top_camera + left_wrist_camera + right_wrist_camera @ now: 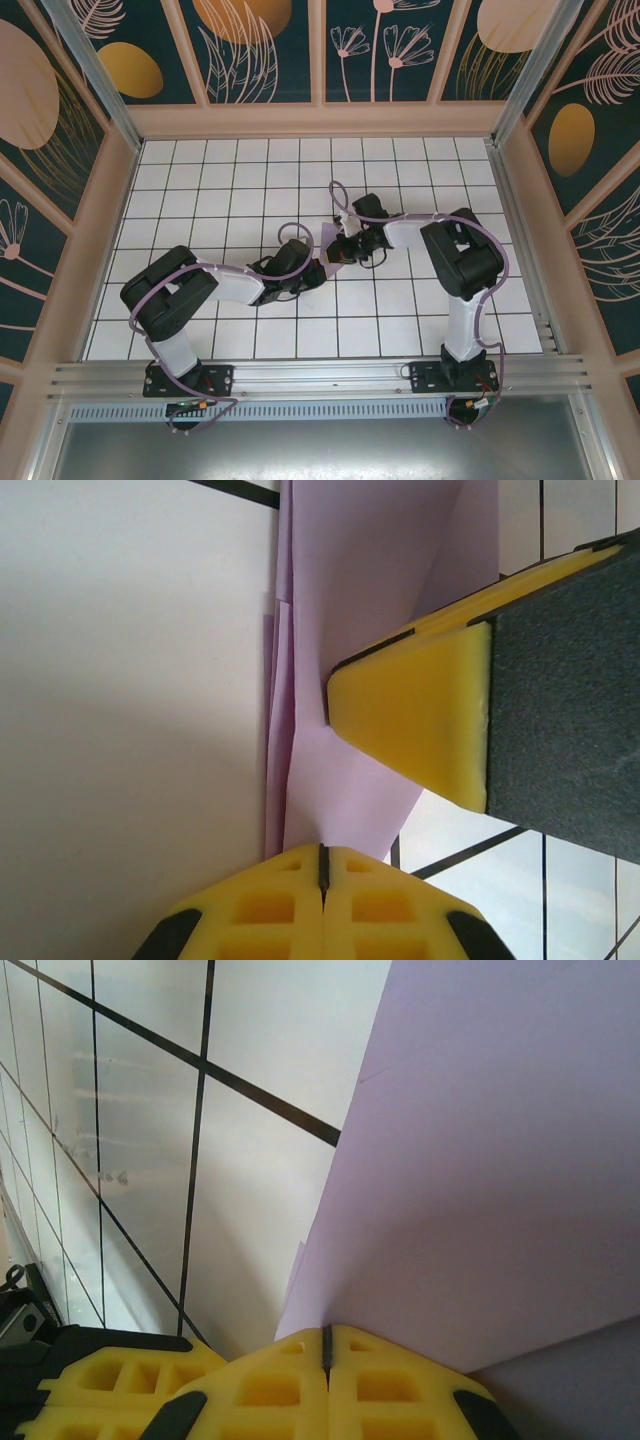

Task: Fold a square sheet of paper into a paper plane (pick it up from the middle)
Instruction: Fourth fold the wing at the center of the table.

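Arms (230, 285) bend inward, fingers (250, 920) of both clamped on paper plane (350, 580).

Top view high above tiled table (250, 180), both wrist views close on shared lilac paper (360, 580)

The lilac paper (350, 600) is folded into long, creased, layered flaps and pinched at mid-table (130, 730).

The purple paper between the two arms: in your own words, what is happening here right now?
At the middle of the tiled table, the left gripper and the right gripper are each shut on the lilac paper, close together. The paper shows stacked folded layers and creases, so folding is under way, not visibly finished.
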Action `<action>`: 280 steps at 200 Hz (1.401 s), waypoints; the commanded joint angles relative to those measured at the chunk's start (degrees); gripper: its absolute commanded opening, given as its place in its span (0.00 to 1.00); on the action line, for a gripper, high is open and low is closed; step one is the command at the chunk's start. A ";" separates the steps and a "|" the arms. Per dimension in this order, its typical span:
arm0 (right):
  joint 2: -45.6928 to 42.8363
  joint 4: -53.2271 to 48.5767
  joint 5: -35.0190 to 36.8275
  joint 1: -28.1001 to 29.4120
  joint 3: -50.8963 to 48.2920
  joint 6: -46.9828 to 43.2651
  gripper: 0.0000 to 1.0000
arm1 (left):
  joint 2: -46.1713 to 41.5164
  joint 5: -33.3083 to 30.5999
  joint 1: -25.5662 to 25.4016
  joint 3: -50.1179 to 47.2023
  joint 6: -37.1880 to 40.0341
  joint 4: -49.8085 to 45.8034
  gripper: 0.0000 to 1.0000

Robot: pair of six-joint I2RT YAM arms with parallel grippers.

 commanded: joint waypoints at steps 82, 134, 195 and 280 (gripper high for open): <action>8.59 -0.59 8.38 -14.77 13.28 3.81 0.06 | 2.58 4.74 -0.35 -3.20 -0.88 -5.38 0.00; -3.47 1.58 6.16 -14.92 7.56 7.00 0.15 | -0.65 3.69 -0.40 3.49 1.81 -7.42 0.00; -16.69 5.50 7.18 -13.11 -7.83 16.02 0.47 | -8.64 -3.82 1.30 9.77 4.97 -15.11 0.53; -11.17 10.18 7.09 -4.31 -9.10 20.36 0.45 | -15.97 -9.37 7.67 3.60 3.13 -16.03 0.98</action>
